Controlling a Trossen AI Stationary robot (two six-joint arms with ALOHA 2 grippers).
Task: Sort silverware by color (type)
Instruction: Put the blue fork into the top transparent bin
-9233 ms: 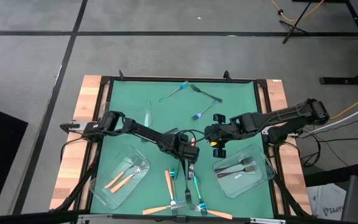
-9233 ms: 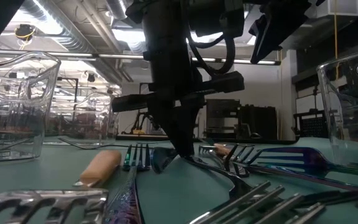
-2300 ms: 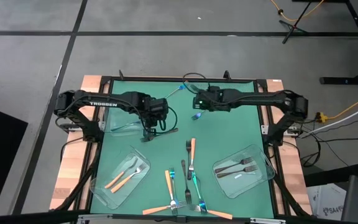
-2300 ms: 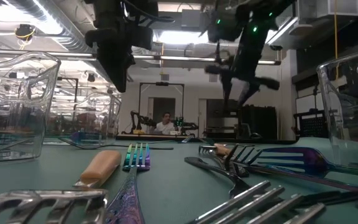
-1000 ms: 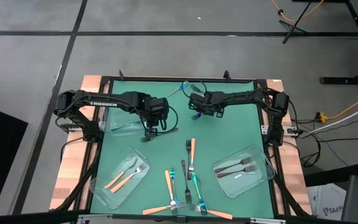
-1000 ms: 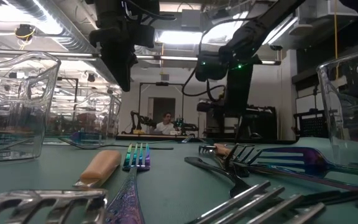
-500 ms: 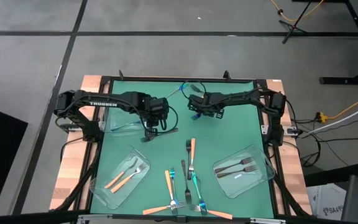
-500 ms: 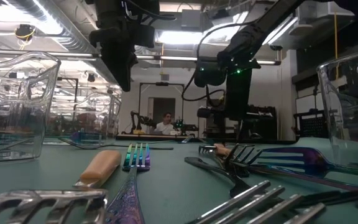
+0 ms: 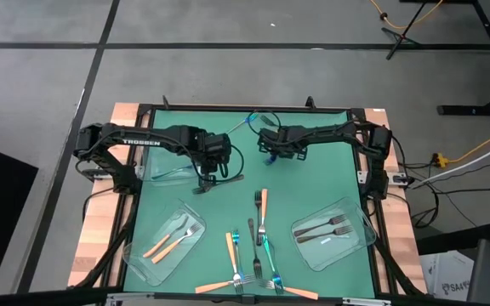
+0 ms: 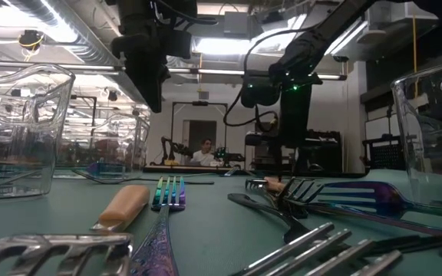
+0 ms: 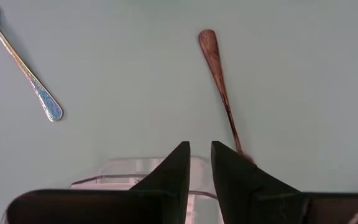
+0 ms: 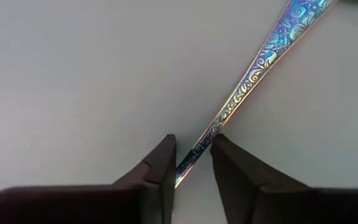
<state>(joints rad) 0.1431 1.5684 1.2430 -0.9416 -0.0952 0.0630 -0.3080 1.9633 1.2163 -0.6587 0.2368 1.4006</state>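
The right gripper is down at the far middle of the green mat, its 2 fingers closed to a narrow gap around the handle of a blue-teal fork; whether the pads actually pinch the handle is hard to tell. The left gripper hangs over the mat left of centre, beside a clear tray, its fingers nearly together and holding nothing, with a dark fork lying just beyond them.

Another blue-teal fork lies at the far edge. Near the front, a clear tray on the left holds 2 orange-handled forks, and a clear tray on the right holds 2 dark forks. Between them several loose forks lie scattered.
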